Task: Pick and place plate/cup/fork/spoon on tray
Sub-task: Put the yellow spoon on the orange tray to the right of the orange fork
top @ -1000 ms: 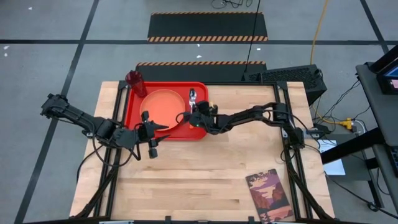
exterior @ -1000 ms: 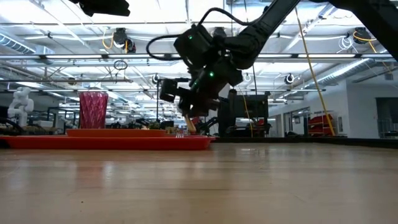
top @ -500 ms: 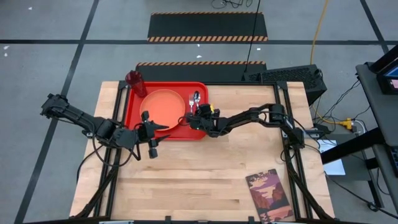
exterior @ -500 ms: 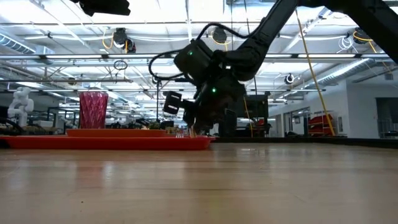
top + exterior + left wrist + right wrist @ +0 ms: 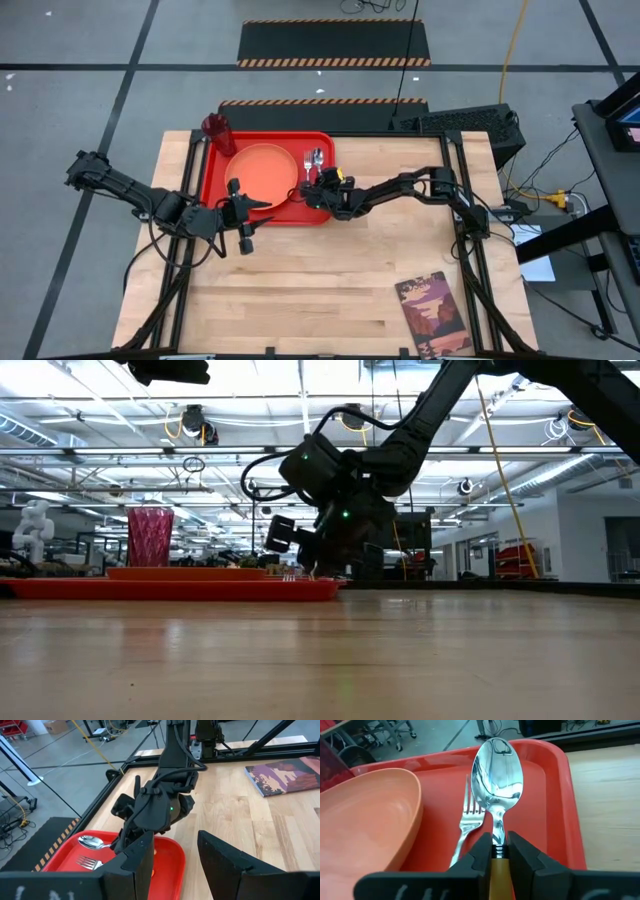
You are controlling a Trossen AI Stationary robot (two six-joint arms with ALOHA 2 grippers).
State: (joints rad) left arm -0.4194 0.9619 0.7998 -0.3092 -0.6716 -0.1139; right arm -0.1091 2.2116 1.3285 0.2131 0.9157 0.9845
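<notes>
High view: spoon (image 5: 316,157) lower, seemingly on tray (image 5: 212,176)

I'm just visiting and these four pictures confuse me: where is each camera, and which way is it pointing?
High view: above the table, looking straight down; both arms show, with the tray and plate.
Low view: at tabletop height, looking level; the right arm descends beside the cup.
Left wrist view: on the left arm, facing the right arm; its own fingers show.
Right wrist view: right gripper holding the spoon beside the fork.
Both wrist views share spoon and fork.
</notes>
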